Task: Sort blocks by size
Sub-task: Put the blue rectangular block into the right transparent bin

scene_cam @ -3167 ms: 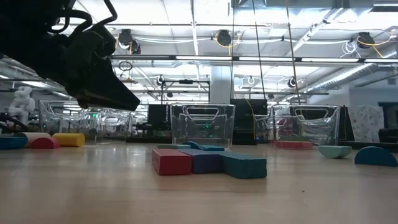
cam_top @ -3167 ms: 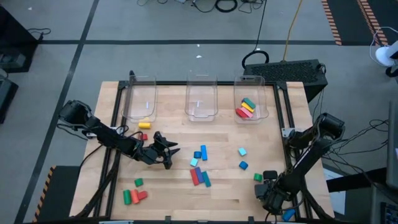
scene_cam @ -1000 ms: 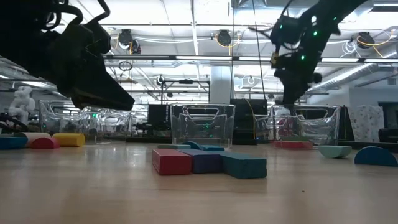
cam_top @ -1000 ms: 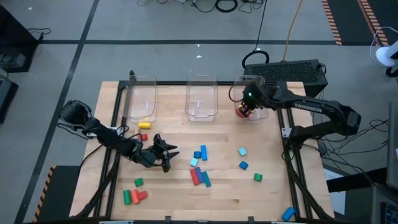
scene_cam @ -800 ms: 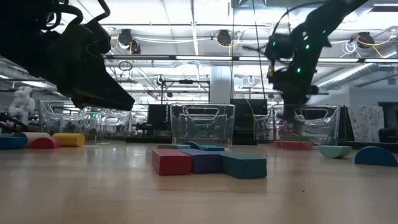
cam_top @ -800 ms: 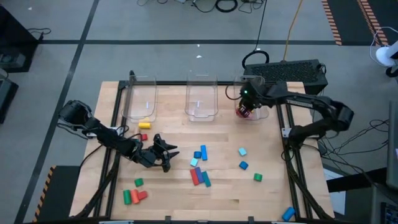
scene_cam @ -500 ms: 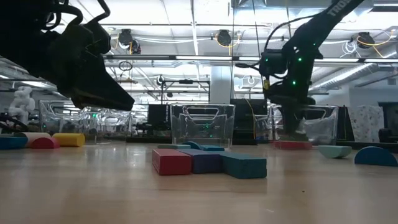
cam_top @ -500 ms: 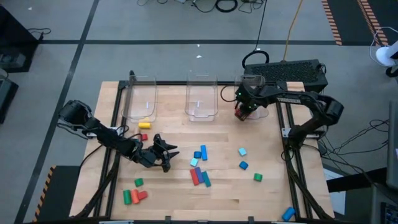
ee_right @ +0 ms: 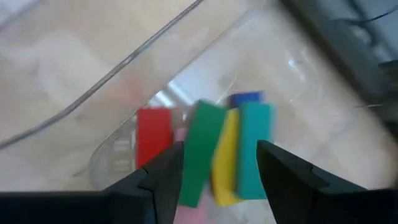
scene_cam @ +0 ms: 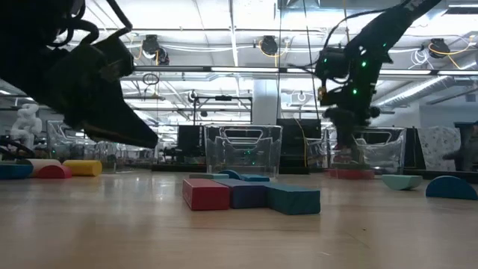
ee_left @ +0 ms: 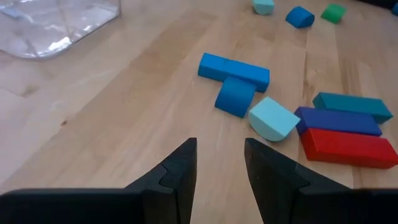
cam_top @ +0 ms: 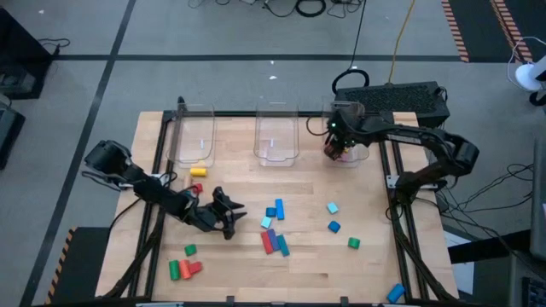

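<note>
Right hand [ee_right: 214, 171] spread over right bin [cam_top: 345, 128], hand empty, bars [ee_right: 205, 149] lying below. Left hand [ee_left: 221, 165] part-spread, empty, above worktop [cam_top: 239, 247]. Loose blocks [cam_top: 275, 230] unsorted; middle bin [cam_top: 276, 136] seemingly empty.

Overhead and tabletop-level cameras share the table [cam_top: 307, 264]; wrist cameras look close.
</note>
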Controlling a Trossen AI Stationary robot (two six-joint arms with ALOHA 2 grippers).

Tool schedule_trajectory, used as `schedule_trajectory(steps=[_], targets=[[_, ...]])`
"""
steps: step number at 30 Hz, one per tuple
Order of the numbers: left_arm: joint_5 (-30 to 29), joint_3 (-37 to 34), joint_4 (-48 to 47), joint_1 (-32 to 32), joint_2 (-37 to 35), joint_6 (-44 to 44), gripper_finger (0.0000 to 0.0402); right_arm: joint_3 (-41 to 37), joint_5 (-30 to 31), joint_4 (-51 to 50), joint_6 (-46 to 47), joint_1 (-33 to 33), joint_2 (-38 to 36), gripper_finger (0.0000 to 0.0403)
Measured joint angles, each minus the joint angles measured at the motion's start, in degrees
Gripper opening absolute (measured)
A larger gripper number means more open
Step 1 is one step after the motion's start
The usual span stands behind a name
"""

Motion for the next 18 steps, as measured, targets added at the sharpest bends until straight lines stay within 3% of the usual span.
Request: schedule_trajectory(steps=[7,10,18], targets=[[1.95,0.64,6.88,-0.24,3.82,7.66,0.0136,0.00,0.59,0.29,2.86,3.35,-11.58,0.0180],[2.40,2.70,7.14,-0.46,5.10,12.69,0.0136,0.00,-2.84,0.02,4.30,7.05,-15.33,0.0179],[1.61,5.18,6.94,0.27,6.89,16.53,0.0136,0.00,-4.05,2.57,10.05,22.61,-14.25,0.0178]])
